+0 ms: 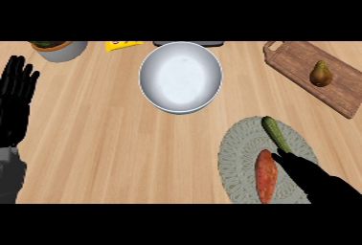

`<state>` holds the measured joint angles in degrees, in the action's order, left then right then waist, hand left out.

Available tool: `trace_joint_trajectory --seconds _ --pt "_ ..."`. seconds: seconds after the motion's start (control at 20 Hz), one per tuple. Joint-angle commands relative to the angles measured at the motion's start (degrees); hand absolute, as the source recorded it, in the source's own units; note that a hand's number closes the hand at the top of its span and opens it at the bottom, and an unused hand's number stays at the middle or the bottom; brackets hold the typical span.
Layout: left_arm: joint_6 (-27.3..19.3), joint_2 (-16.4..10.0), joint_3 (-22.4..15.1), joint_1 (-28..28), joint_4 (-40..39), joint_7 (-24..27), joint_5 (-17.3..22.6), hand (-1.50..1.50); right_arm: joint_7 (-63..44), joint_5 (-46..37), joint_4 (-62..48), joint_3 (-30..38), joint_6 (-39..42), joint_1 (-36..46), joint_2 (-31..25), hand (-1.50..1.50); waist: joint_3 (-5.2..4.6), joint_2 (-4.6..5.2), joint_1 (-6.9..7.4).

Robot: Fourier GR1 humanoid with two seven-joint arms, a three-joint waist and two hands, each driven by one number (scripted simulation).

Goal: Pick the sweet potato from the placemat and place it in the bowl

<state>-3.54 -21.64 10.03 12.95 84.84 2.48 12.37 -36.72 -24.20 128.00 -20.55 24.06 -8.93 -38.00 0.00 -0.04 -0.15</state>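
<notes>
An orange sweet potato (265, 175) lies lengthwise on a round grey placemat (239, 158) at the lower right. A green cucumber (276, 134) lies on the same mat, just above it. My right hand (311, 179) comes in from the lower right, its straight fingers pointing up-left beside the sweet potato's right flank and touching the cucumber's lower end; it holds nothing. The white bowl (181, 76) stands at the top centre with nothing in it. My left hand (17, 95) rests open at the left edge, fingers up.
A wooden cutting board (297, 55) with a pear (321, 74) on it lies at the upper right. A grey pot (62, 49) stands at the top left, a yellow packet (122, 45) beside it, and a dark object (188, 43) behind the bowl.
</notes>
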Motion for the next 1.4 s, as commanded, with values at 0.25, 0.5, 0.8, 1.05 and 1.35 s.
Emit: trace_joint_trajectory --seconds 0.25,0.5,0.8,1.05,1.35 --pt "2.2 0.6 1.3 0.8 -1.8 0.2 -0.9 0.0 11.5 -5.1 -12.2 4.2 0.8 1.9 4.7 -1.5 0.01 0.05 0.08" --pt "0.5 4.1 -0.2 -1.8 1.2 1.3 -3.1 0.0 17.7 -9.5 -13.7 3.1 -1.1 -0.3 7.3 -1.5 0.01 0.01 0.05" --pt "2.7 1.9 2.8 0.0 -1.5 1.8 -2.9 0.0 21.2 -13.5 -16.8 3.7 -1.1 -1.3 9.3 -1.5 0.0 0.01 -0.01" --pt "0.4 4.2 1.6 1.0 0.8 -1.0 -4.6 0.0 19.9 -17.7 -19.4 1.4 0.1 -0.6 13.2 -1.5 0.0 0.01 0.01" --pt "3.4 2.5 4.3 2.7 -2.2 -0.7 -2.6 0.0 24.7 -22.5 -28.5 0.7 -3.9 2.0 16.2 -1.5 0.01 0.08 0.07"
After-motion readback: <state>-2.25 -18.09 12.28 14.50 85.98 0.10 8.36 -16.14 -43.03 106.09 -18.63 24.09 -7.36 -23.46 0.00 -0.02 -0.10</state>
